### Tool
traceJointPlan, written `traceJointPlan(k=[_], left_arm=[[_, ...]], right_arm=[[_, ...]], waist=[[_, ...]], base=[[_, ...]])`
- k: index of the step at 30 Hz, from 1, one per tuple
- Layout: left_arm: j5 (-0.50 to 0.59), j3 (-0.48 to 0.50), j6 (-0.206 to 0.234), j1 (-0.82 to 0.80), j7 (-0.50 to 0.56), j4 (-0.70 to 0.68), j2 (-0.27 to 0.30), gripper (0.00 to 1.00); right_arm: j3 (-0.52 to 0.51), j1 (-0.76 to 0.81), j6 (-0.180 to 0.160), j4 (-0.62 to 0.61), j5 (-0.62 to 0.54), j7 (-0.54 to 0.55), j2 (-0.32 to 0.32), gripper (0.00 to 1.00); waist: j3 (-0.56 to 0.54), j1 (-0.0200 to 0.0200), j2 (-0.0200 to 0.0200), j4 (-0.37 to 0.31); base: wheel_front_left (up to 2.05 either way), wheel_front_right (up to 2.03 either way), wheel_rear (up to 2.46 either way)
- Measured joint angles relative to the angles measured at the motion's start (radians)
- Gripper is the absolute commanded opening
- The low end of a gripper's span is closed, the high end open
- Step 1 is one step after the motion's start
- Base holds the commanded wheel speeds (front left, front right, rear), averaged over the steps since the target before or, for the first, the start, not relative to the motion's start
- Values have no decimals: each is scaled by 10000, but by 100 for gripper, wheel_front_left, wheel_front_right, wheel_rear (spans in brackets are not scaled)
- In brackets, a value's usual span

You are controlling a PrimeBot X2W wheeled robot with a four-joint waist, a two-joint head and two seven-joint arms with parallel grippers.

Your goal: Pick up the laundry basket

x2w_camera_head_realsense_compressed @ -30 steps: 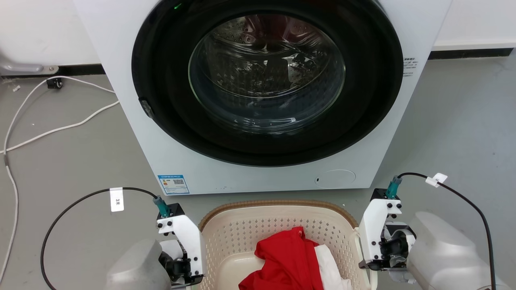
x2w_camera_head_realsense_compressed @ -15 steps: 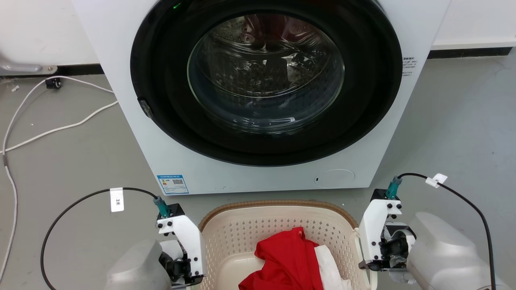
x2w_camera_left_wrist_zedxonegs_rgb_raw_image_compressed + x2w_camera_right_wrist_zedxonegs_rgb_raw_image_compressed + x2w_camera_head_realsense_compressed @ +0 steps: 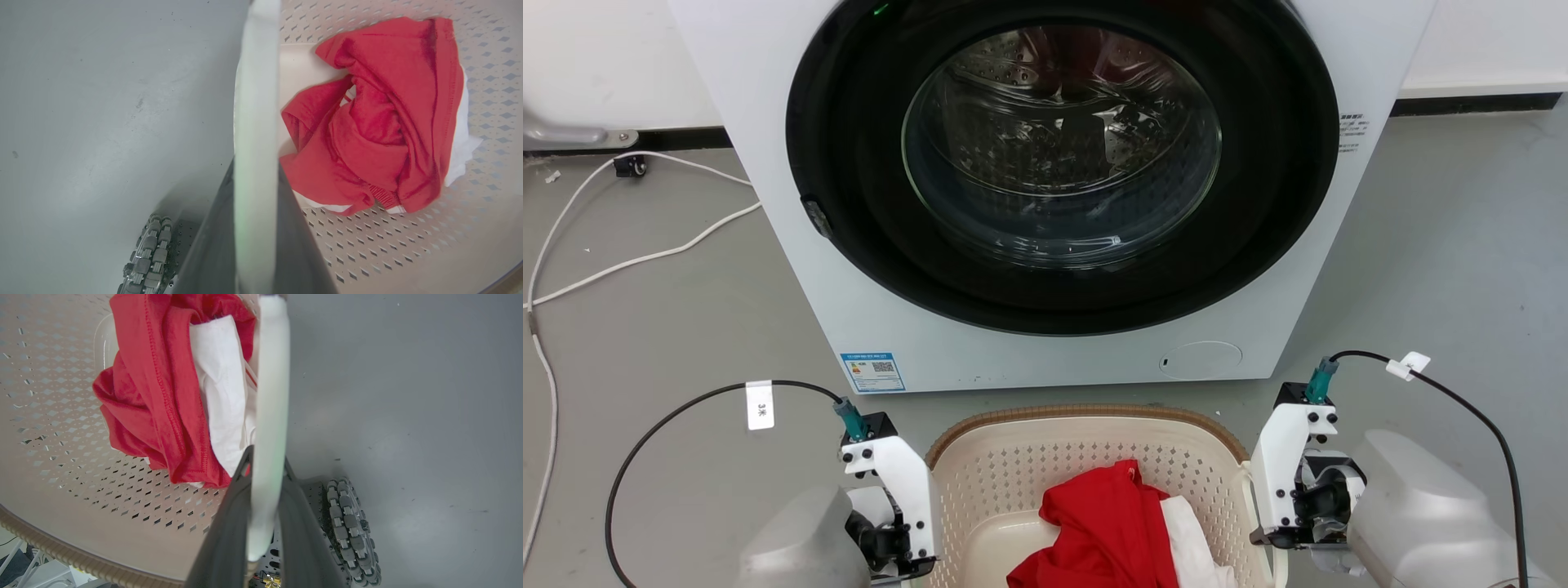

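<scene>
The left gripper point(image 3: 256, 173) has its two dark fingers point(image 3: 216, 237) pinching the basket's left handle point(image 3: 257, 81). The right gripper point(image 3: 266, 463) pinches the right handle point(image 3: 273, 375) the same way. In the head view both sets of fingertips are hidden behind the wrist housings. The one laundry basket point(image 3: 1086, 457) is between the two grippers, just in front of the washing machine point(image 3: 792, 269), open top up. Its near end is cut off, so its long axis cannot be judged. Inside lie two garments: a red garment point(image 3: 1107, 523) and a white garment point(image 3: 1188, 543).

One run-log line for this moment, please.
left gripper: shut on left white handle; right gripper: shut on right white handle; cream perforated plastic laundry basket: red garment, white garment inside
</scene>
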Motion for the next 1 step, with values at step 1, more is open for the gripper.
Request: traceJointPlan(k=[1], left_arm=[[-19, -6, 0, -1, -2, 4, -2, 0]], right_arm=[[6, -1, 0, 2, 8, 0, -2, 0]], waist=[[-1, 0, 0, 1]], base=[[0, 0, 0]])
